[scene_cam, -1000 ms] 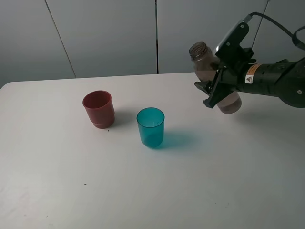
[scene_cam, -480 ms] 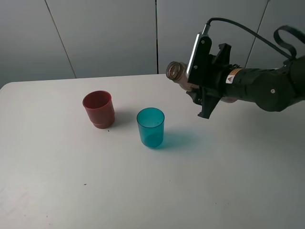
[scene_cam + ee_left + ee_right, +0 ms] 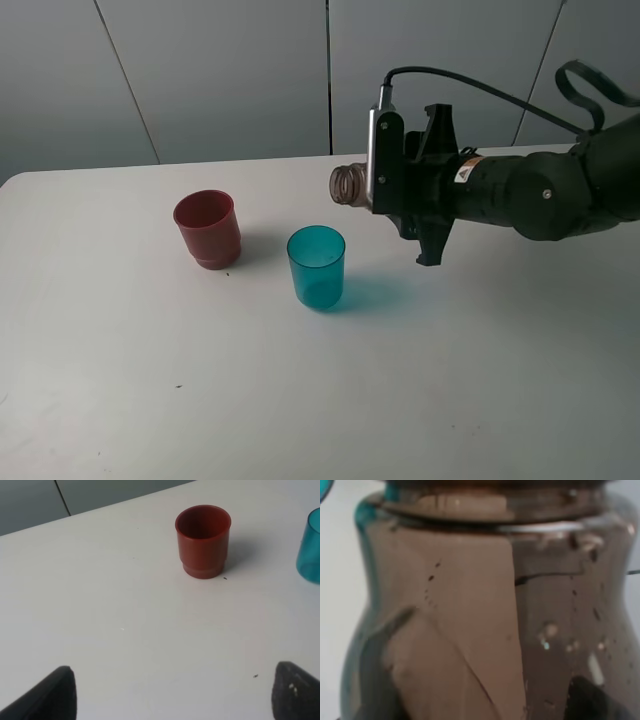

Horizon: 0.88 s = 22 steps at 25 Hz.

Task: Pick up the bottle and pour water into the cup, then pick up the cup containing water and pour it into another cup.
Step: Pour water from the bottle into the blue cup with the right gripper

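Bottle (image 3: 348, 185) has tipped nearly level, clamped tight in right pincer (image 3: 398, 200); cup (image 3: 316, 265) ahead, below; both pours apparently remain.

A white bench (image 3: 150, 400) is backed at 12 o'clock by grey wall panels (image 3: 220, 70); a dark speck (image 3: 178, 386) is seen on it.

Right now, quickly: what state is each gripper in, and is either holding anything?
Left gripper: open, holding nothing.
Right gripper: closed on the bottle.
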Tool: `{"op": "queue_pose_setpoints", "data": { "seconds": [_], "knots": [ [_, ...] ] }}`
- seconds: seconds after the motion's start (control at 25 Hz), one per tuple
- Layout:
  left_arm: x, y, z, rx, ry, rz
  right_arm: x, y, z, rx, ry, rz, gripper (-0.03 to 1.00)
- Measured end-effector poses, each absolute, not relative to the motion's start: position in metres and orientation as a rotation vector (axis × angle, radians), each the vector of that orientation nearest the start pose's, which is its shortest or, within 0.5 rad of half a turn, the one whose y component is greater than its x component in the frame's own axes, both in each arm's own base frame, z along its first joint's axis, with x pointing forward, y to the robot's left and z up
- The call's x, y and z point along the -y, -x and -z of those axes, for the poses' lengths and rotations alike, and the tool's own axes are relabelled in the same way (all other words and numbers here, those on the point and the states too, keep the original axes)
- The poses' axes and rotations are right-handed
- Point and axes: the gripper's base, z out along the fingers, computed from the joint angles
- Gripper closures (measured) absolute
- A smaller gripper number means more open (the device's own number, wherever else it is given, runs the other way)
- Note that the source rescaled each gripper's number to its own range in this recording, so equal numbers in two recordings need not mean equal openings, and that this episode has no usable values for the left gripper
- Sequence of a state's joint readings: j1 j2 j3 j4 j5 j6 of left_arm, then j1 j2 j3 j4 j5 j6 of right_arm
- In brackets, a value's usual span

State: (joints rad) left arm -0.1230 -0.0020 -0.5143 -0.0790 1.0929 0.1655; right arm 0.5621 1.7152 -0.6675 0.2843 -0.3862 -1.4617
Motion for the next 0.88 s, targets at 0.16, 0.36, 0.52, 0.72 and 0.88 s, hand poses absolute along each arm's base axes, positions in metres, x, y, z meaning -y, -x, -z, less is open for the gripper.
{"op": "queue_pose_setpoints", "data": {
  "seconds": [0.16,0.36,0.52,0.72,0.88],
  "knots": [
    [0.005,0.009,-0.279,-2.036,-0.302,0.068,-0.169,-0.266,-0.154,-1.390,1.702,0.510,0.97],
    [0.005,0.009,-0.279,-2.036,-0.302,0.068,-0.171,-0.266,-0.153,-1.325,1.761,0.568,0.97],
    [0.005,0.009,-0.279,-2.036,-0.302,0.068,-0.171,-0.269,-0.144,-1.326,1.770,0.612,0.97],
    [0.005,0.009,-0.279,-2.036,-0.302,0.068,-0.170,-0.273,-0.136,-1.306,1.787,0.664,0.97],
    [0.005,0.009,-0.279,-2.036,-0.302,0.068,-0.170,-0.275,-0.134,-1.259,1.798,0.719,0.97]
  ]
}}
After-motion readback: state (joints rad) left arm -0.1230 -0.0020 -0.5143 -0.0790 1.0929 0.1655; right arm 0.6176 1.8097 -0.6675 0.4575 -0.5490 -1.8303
